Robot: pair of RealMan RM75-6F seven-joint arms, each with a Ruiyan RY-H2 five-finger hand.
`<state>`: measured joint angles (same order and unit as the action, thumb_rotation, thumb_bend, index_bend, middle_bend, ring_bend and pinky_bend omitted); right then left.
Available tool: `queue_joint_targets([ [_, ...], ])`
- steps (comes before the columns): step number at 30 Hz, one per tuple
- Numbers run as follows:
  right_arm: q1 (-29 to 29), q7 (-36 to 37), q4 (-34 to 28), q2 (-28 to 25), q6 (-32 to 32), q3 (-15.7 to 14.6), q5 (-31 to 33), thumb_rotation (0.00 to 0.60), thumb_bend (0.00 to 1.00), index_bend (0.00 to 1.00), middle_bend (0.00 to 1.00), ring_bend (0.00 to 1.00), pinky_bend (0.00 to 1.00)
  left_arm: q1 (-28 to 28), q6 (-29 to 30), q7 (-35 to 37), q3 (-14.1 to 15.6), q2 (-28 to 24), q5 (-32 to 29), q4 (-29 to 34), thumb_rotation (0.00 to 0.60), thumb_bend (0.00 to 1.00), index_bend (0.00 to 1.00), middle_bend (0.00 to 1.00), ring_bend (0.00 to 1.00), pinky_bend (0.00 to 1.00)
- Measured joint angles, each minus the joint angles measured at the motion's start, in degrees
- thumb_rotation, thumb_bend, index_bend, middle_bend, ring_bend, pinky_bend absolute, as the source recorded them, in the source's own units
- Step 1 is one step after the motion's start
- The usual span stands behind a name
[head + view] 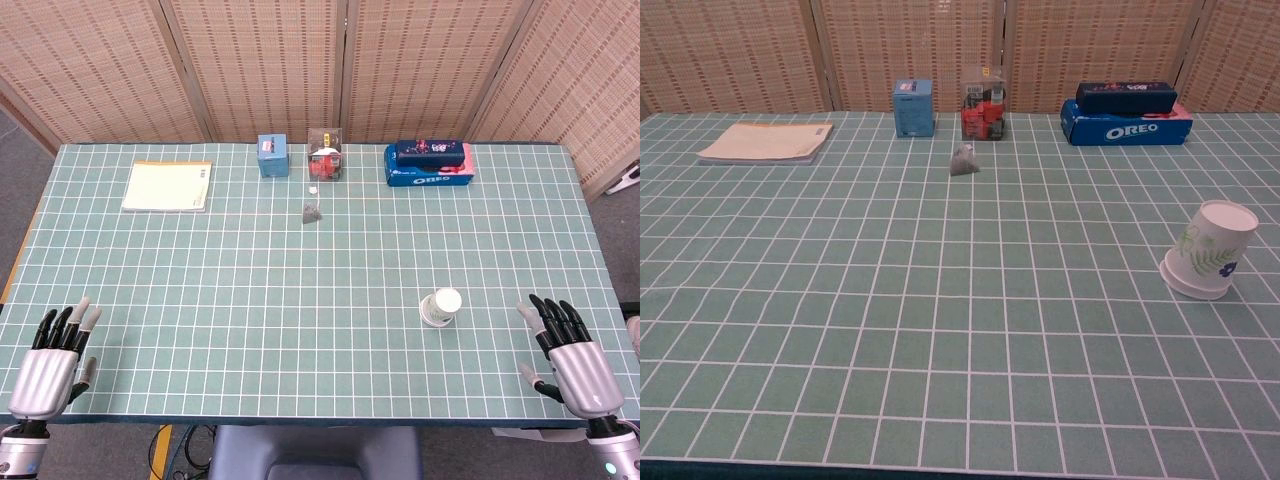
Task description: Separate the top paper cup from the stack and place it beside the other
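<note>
Head view: left hand (48, 366) is hovering at the near-left table edge, fingers spread apart, holding nothing. Right hand (577, 362) is hovering at the near-right edge, fingers likewise spread, holding nothing. Cup stack (441, 307) is standing upside down on the green gridded table (250, 300), near-right area, just left of the right hand but apart from it. Along the far edge: notebook (167, 186) at left, small blue box (272, 156), clear box (326, 153) with red contents, Oreo box (428, 175) with a dark case (430, 153) lying on top. A small grey lump (312, 212) is lying in front of the clear box, with a tiny white object (312, 189) between them.

Chest view: neither hand is showing. Cup stack (1209, 251) is sitting rim-down and leaning slightly, leaf print on its side, a second rim showing at the bottom. Notebook (767, 141), blue box (913, 108), clear box (984, 104), Oreo box (1127, 128), case (1126, 96) and lump (964, 160) are sitting towards the far side.
</note>
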<state>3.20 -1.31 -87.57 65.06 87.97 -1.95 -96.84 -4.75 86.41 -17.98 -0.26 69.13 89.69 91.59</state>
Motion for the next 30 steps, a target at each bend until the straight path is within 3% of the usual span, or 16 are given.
queue_joint_targets([
  [18,1.3,1.0,-1.1,-0.5,-2.5,0.8,1.7,0.600,0.21,0.05,0.00,0.00,0.00,-0.7,-1.4,0.8,-0.3,-0.1,-1.0,-0.2,0.600,0.50,0.00,0.00,0.00,0.00],
  [30,7.5,1.5,-7.9,-6.1,-13.0,1.7,3.3,0.600,0.20,0.05,0.00,0.00,0.00,0.4,0.7,0.5,0.2,-0.3,0.2,0.4,0.600,0.50,0.00,0.00,0.00,0.00],
])
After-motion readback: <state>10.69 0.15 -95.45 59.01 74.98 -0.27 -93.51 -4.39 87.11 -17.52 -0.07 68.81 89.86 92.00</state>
